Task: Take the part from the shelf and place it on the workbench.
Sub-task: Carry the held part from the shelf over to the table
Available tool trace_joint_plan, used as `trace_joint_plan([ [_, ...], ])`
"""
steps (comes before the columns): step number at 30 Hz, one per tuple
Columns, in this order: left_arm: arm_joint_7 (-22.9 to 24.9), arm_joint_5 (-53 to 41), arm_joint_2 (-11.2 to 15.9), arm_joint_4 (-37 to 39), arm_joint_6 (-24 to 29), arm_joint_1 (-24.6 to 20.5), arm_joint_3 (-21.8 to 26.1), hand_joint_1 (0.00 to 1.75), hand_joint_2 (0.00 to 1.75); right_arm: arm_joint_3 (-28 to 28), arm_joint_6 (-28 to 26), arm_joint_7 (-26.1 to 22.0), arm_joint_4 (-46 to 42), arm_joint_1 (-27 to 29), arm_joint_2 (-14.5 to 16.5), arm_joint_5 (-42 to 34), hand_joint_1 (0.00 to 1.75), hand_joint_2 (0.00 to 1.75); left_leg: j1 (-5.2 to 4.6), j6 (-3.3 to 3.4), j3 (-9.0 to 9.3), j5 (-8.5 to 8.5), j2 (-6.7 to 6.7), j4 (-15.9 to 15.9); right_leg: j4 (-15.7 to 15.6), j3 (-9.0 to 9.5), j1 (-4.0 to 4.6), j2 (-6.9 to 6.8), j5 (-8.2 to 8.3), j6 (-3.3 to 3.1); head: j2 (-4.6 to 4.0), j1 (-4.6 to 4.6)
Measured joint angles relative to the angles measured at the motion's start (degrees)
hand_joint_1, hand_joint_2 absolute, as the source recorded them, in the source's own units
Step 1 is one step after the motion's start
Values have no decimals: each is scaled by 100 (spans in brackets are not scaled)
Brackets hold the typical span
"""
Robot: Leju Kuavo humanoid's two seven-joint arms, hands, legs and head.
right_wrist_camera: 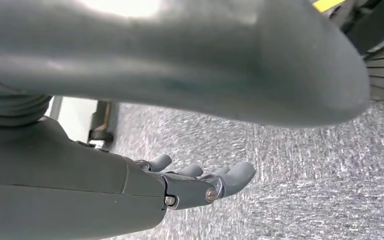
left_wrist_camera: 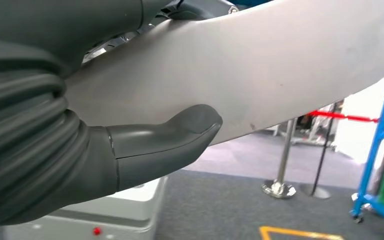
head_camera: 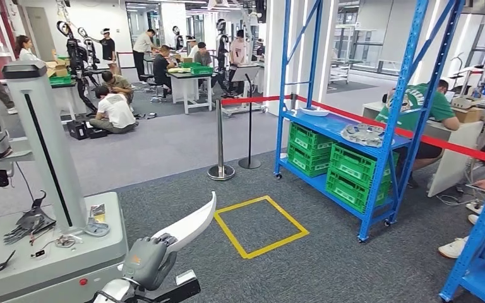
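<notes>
A: Biggest first. What's the blue shelf (head_camera: 353,136) showing?

B: Green crates on its lower levels, a round grey piece on the upper board, red barrier tape running behind. It stands well apart from the robot, past the yellow square (head_camera: 260,226) taped on the carpet.

A: And the desk (head_camera: 57,259)?

B: Grey, low at the robot's left front, with a tall grey column (head_camera: 47,145) rising from it and a few small dark bits lying by the column's foot.

A: Where is the part (head_camera: 192,224)?

B: In the left hand (head_camera: 146,260), a long curved pale panel sticking up and forward, just beside the desk's corner. The left wrist view has the thumb (left_wrist_camera: 180,131) pressed flat on its smooth face, the other fingers behind it.

A: How will it handle?

B: I'd judge it a thin, stiff shell, light for its length, glossy and so likely slippery. Held near one end, the long free end will want to swing, so a hold nearer the middle would be steadier. Set it down gently; the tapered tip looks easy to knock.

A: The right hand (right_wrist_camera: 200,182)?

B: Hanging over the carpet, fingers loosely spread, nothing in it
</notes>
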Motion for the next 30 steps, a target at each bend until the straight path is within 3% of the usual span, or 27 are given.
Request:
trace_joint_plan([
  [2,73,-51,14,-9,-27,30,8,175,175,-2,1,16,0,1,0,-5,0,0,8,-22,-7,-10,-143,36,-660,256,-12,112,406,-23,0,0],
  [4,105,-66,30,-16,-43,22,34,175,175,-3,1,17,0,-3,1,-14,0,0,6,-83,-45,-23,-278,74,-1288,536,-27,325,628,-45,0,-1],
  [6,110,-68,43,-22,-53,14,63,175,175,-4,2,17,0,-3,2,-17,0,0,12,-153,-84,-13,-377,80,-1437,609,-23,390,628,-74,0,-1],
  [8,111,-70,69,-22,-57,14,85,175,175,-8,1,19,0,-7,9,-17,0,0,31,-212,-109,9,-458,59,-1449,620,-13,291,643,-125,0,-1],
  [9,112,-71,91,-22,-59,15,93,175,175,-9,1,19,-1,-13,16,-17,0,0,33,-239,-123,3,-424,66,-1466,633,-15,239,653,-158,0,-1],
  [11,114,-79,126,-21,-80,9,103,175,175,-11,-1,14,-1,-22,28,-17,0,0,23,-299,-248,-145,-127,304,-1505,660,-25,125,667,-225,0,-6],
  [13,114,-92,137,-16,-108,8,106,175,175,-13,-1,10,-1,-16,28,-17,0,0,28,-343,-544,-455,189,933,-1517,674,-17,-1,658,-268,0,-11],
  [15,110,-109,152,5,-122,31,107,175,175,-14,-1,8,-1,-7,29,-20,0,0,45,-365,-822,-624,249,1486,-1516,680,-12,-138,643,-286,0,-12],
  [16,107,-118,169,18,-123,48,108,175,175,-14,-1,5,0,-6,30,-24,0,0,51,-369,-842,-571,262,1519,-1515,687,-13,-204,634,-288,0,-12],
  [18,99,-133,212,38,-124,70,109,175,175,-16,-1,-7,0,-7,40,-49,0,0,53,-355,-575,-238,370,996,-1514,715,-12,-330,612,-272,0,-12],
  [19,94,-136,227,40,-124,69,111,175,175,-20,-1,-18,0,-7,46,-66,0,0,30,-338,-379,-101,504,610,-1511,733,1,-390,595,-252,0,-13],
  [21,85,-140,237,42,-139,60,114,175,175,-34,-1,-51,0,-8,55,-106,0,0,-6,-265,-123,30,665,111,-1509,763,32,-502,563,-193,0,-8],
  [22,83,-141,243,47,-149,59,115,175,175,-43,-1,-66,0,-10,56,-120,0,0,-25,-229,-99,16,658,51,-1514,779,45,-562,550,-162,0,-6],
  [24,72,-142,265,62,-161,75,122,175,175,-56,-1,-77,0,-17,64,-136,0,0,-17,-157,-96,37,508,36,-1518,813,38,-650,521,-98,0,-3],
  [26,55,-141,281,71,-159,81,137,175,175,-66,8,-74,0,-22,79,-138,0,0,15,-96,-78,60,377,5,-1309,743,16,-466,374,-35,0,-3],
  [28,45,-142,273,76,-157,84,149,175,175,-84,24,-49,0,-15,95,-139,0,0,36,-53,-72,69,253,-6,-680,439,4,-158,67,-1,0,-2],
  [30,44,-146,265,94,-159,109,151,175,175,-105,32,-4,0,6,103,-139,0,0,31,-36,-75,68,109,1,-44,82,5,-39,-127,2,0,-1],
])
